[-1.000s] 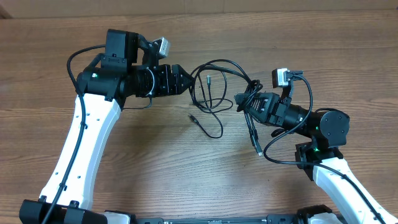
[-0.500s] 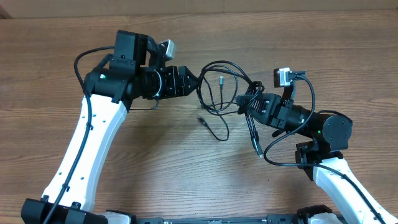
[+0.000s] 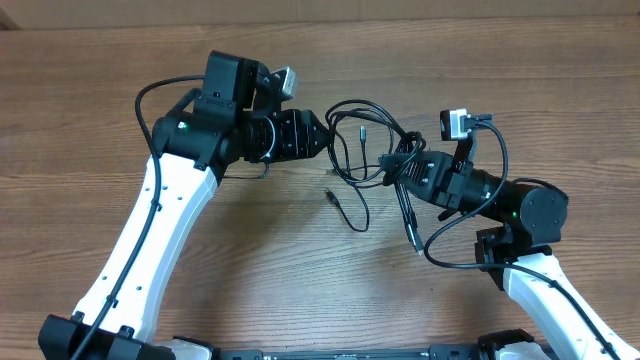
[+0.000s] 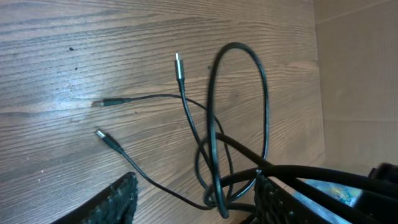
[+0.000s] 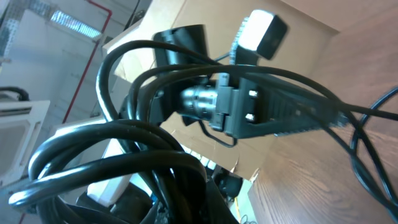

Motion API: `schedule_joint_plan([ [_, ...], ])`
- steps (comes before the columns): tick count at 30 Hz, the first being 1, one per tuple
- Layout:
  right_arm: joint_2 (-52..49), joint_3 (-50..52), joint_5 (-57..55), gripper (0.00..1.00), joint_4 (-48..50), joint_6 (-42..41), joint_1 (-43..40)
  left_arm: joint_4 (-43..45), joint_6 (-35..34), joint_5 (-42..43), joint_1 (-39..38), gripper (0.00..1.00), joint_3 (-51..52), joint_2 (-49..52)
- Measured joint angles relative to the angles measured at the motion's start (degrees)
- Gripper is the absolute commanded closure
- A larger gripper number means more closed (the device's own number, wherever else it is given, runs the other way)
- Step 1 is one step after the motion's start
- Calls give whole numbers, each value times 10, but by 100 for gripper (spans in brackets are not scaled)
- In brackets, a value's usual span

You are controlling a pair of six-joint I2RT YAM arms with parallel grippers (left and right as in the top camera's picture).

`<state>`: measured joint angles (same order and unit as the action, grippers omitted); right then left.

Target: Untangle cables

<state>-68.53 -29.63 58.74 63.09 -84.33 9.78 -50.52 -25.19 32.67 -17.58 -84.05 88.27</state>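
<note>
The cables (image 3: pixel 358 140) are thin black cords looped together at the table's middle. One loose plug (image 3: pixel 330 195) hangs above the wood and another plug (image 3: pixel 417 244) hangs below the right arm. My left gripper (image 3: pixel 328 140) is open at the loops' left edge. In the left wrist view several strands of the cables (image 4: pixel 214 155) cross between its fingers (image 4: pixel 121 199), and three plugs hang beyond, one a metal-tipped plug (image 4: pixel 178 65). My right gripper (image 3: pixel 393 165) is shut on a bunch of the cables at their right side. Those cables (image 5: pixel 124 155) fill the right wrist view and hide its fingers.
Thicker black arm wires (image 3: pixel 470 235) curl beside the right arm. A cardboard wall (image 3: pixel 400 8) runs along the table's far edge. Bare wood (image 3: pixel 300 270) lies in front of the cables.
My left gripper has moved right, up to the cable loops. The loops and the loose plug over the table have shifted slightly right. The right gripper has kept its hold.
</note>
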Motion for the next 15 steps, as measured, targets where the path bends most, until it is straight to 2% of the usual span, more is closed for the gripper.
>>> schedule_joint_plan([
  [2, 0, 0, 2, 96, 11, 0, 0, 0, -1, 0, 0, 48, 0, 5],
  [6, 0, 0, 4, 96, 15, 0, 0, 0, -7, 0, -1, 42, 0, 20],
  [15, 0, 0, 5, 96, 16, 0, 0, 23, -20, 5, -1, 41, 0, 34],
])
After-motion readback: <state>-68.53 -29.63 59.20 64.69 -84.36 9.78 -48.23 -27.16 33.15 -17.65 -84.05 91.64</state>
